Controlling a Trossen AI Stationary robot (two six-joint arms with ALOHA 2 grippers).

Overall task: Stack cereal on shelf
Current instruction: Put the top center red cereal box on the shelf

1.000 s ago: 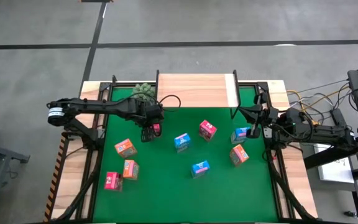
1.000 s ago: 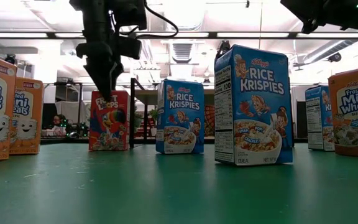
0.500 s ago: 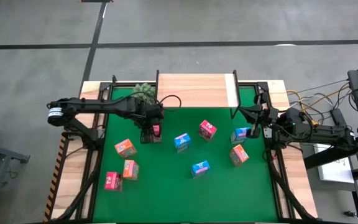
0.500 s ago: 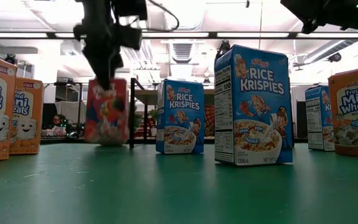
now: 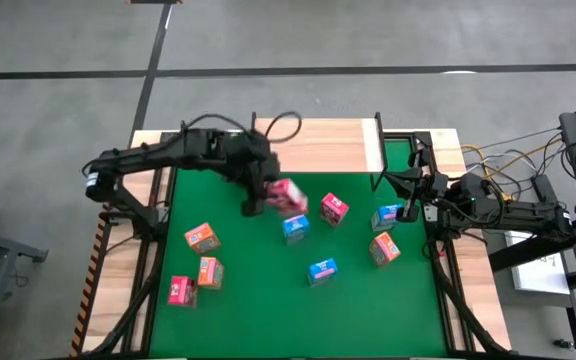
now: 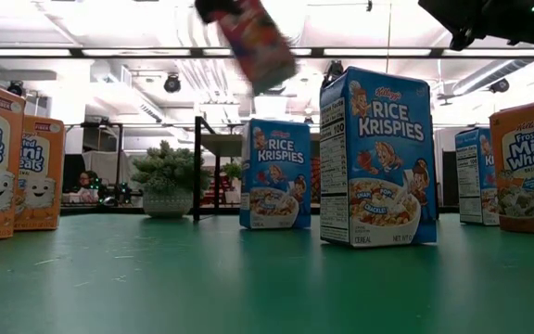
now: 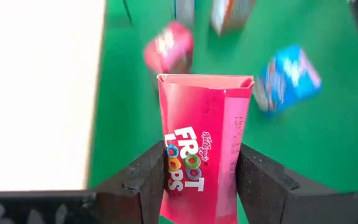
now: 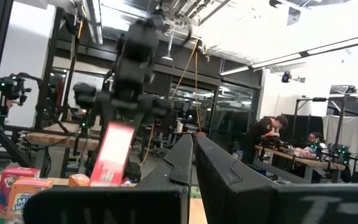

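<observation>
High view: the left gripper (image 5: pixel 268 192) hangs above the green mat (image 5: pixel 268 300), just short of the shelf (image 5: pixel 313 146), with a pink-red box (image 5: pixel 288 197) clamped between its fingers. The other cereal boxes lie scattered on the mat: a blue box (image 5: pixel 294 228) just beside the carried one, another pink-red one (image 5: pixel 334 208) near it.
Low view: the carried box (image 6: pixel 258 32) is tilted and well off the mat, above the standing Rice Krispies boxes (image 6: pixel 376 158).
Left wrist view: both fingers (image 7: pixel 145 180) press the broad faces of the Froot Loops box (image 7: pixel 202 155); the pale shelf board (image 7: pixel 39 93) lies alongside.
Right wrist view: the right gripper (image 8: pixel 193 149) is closed on nothing, waiting at the bench's right edge.
Step in hand: carrying the first box toward the shelf, which looks bare.
Next move: probably bring the box over the board, level it, lower until it rests, then let go.
</observation>
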